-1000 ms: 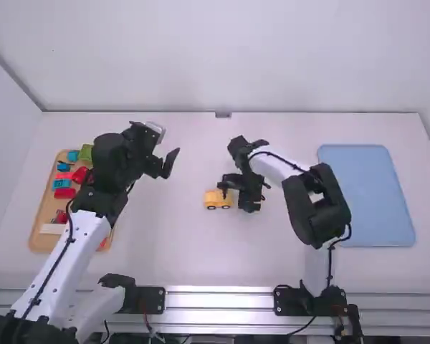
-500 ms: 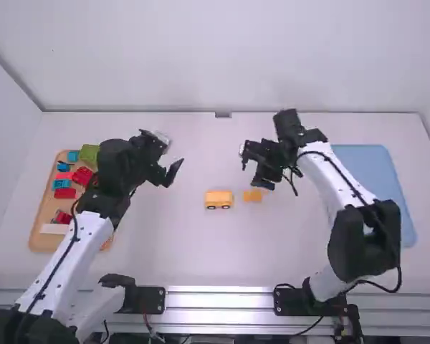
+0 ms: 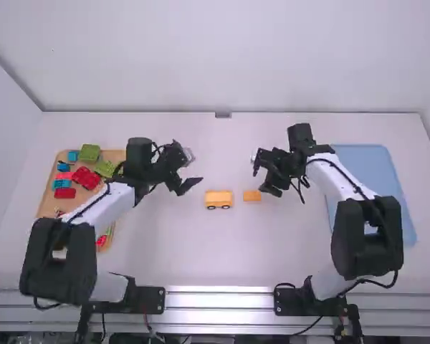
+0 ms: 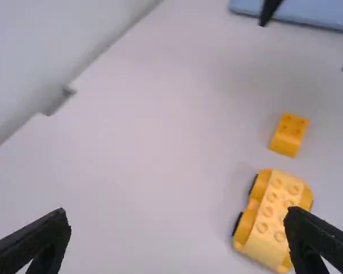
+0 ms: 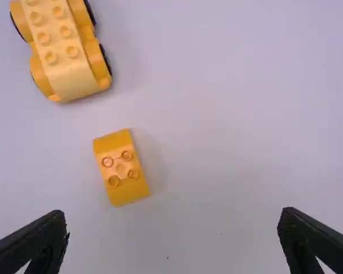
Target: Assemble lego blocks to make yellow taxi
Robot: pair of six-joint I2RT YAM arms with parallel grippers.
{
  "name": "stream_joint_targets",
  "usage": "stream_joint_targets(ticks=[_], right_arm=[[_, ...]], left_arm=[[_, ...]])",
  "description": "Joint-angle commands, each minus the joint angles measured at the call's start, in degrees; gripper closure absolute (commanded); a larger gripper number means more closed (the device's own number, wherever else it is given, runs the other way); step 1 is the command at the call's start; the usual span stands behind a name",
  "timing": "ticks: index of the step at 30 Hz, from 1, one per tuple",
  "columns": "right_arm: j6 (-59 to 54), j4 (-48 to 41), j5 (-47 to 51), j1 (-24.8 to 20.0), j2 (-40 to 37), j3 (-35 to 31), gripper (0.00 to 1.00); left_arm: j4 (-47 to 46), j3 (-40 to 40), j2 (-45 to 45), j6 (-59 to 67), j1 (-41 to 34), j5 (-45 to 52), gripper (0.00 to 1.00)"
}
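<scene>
Our left pincer and right pincer gape empty; the small yellow block seems light and rigid: we'd pinch its flat sides.

Bright, even, diffuse light in all views; exact source can't be told. High view: white table and back wall come out pale, low contrast; glare streaks along the metal rail; table's far edge reads straight. Left wrist view: faint soft-edged shadows beside the yellow car and yellow block; wall line and blue tray blurry, out of focus. Right wrist view: soft shadow beside the block, small highlights on its studs, car's top pale, broad faint shading over the table.
</scene>
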Motion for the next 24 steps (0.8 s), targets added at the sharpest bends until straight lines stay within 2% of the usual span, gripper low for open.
stream_joint_targets(ticks=[1, 6, 10, 13, 17, 24], right_arm=[[-0.1, 0.9, 0.0, 0.1, 0.5, -1.4, 0.02], [-0.8, -0.4, -2.3, 0.0, 0.5, -1.8, 0.02], [-10.6, -2.3, -9.4, -0.6, 0.9, -2.8, 0.02], [-15.2, 2.1, -16.9, -2.4, 1.9, -6.2, 0.02], [-13.4, 12.1, -24.2, -5.1, 4.5, -11.8, 0.02], [-16.2, 19.4, -34.1, -9.4, 12.8, -13.8, 0.01]], left_arm=[[1.6, -0.8, 4.3, 4.1, 0.2, 10.6, 0.01], [5.4, -0.8, 11.1, 4.0, -0.2, 16.9, 0.01], [7.6, -0.8, 15.0, 8.5, -0.1, 24.6, 0.01], [6.4, -0.8, 16.9, 14.9, -0.3, 27.7, 0.01], [4.1, -0.9, 17.9, 18.0, -0.1, 27.1, 0.01], [3.8, -1.6, 17.9, 19.5, -0.4, 27.0, 0.01]])
